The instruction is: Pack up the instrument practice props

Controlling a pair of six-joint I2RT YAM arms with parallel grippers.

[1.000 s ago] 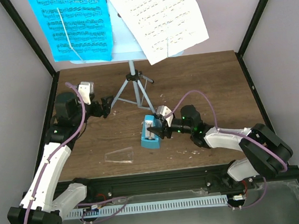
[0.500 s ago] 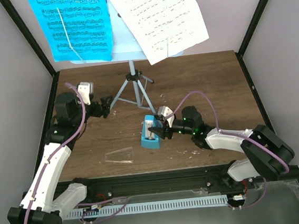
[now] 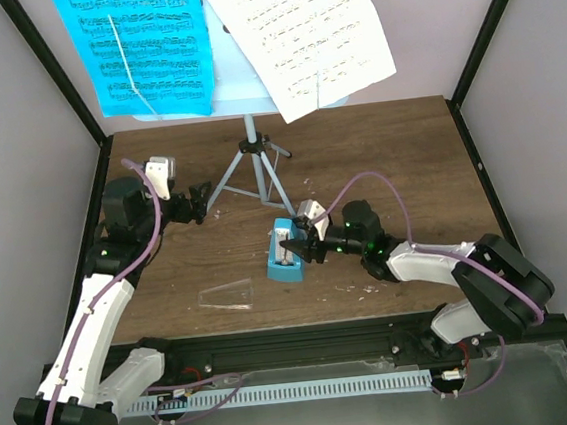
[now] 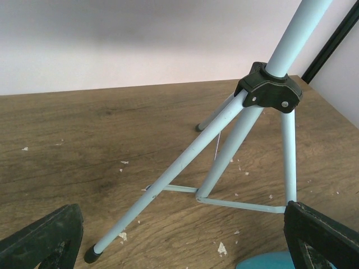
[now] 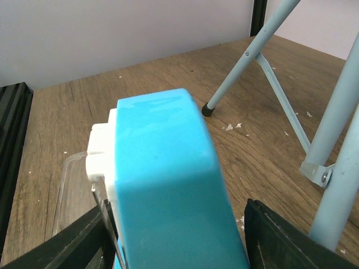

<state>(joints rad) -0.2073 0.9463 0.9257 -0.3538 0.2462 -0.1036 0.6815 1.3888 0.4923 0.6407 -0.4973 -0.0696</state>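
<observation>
The pale blue music stand stands at the back centre on its tripod legs. It holds a cyan music sheet and a white music sheet. The teal metronome stands on the table in front of the tripod, without its cover. The clear cover lies flat to its left. My right gripper has its fingers pressed close on both sides of the metronome. My left gripper is open and empty, just left of the tripod's left leg and facing it.
Small pale crumbs lie scattered on the wooden table round the tripod feet. Black frame posts and pale walls close in the sides and back. The cover's edge shows beside the metronome in the right wrist view.
My left gripper has hardly moved. The right gripper and the metronome have hardly moved.
</observation>
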